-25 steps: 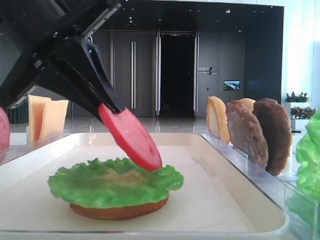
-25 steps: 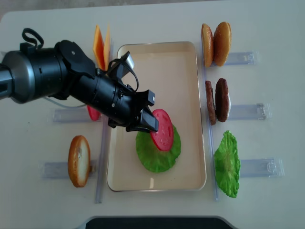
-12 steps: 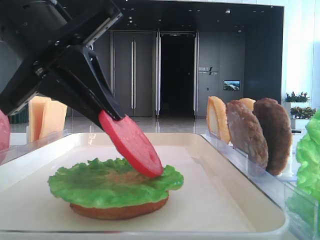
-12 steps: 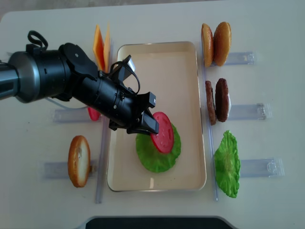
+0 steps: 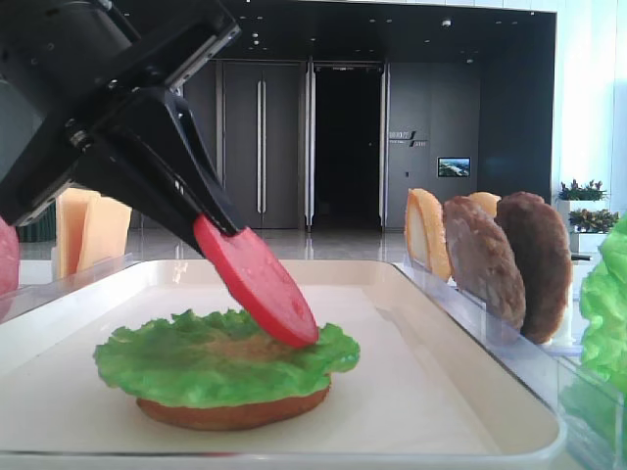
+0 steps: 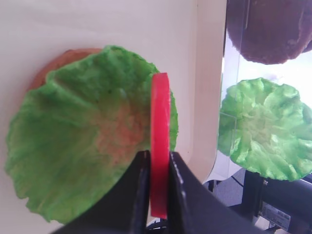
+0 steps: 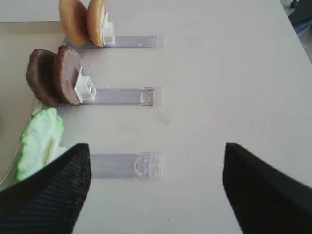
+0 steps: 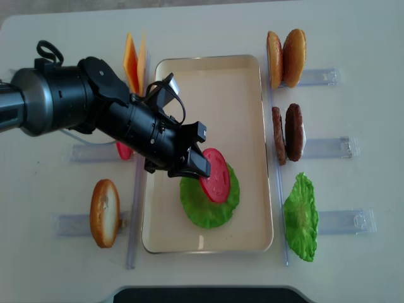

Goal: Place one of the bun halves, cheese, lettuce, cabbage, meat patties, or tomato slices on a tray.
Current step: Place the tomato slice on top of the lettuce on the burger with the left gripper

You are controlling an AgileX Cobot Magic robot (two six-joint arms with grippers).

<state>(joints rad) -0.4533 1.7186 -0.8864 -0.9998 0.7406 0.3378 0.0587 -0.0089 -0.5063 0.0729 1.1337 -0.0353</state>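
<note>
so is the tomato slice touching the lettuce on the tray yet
Touching. In the low exterior view the tomato slice, tilted in the left gripper, rests its lower edge on the lettuce with no gap.

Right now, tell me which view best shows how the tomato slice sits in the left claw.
The left wrist view: the tomato slice appears edge-on, pinched between the left claw fingers above the lettuce. The low exterior view shows it tilted, its lower edge on the lettuce. The overhead view shows its face; the right wrist view misses it.
</note>
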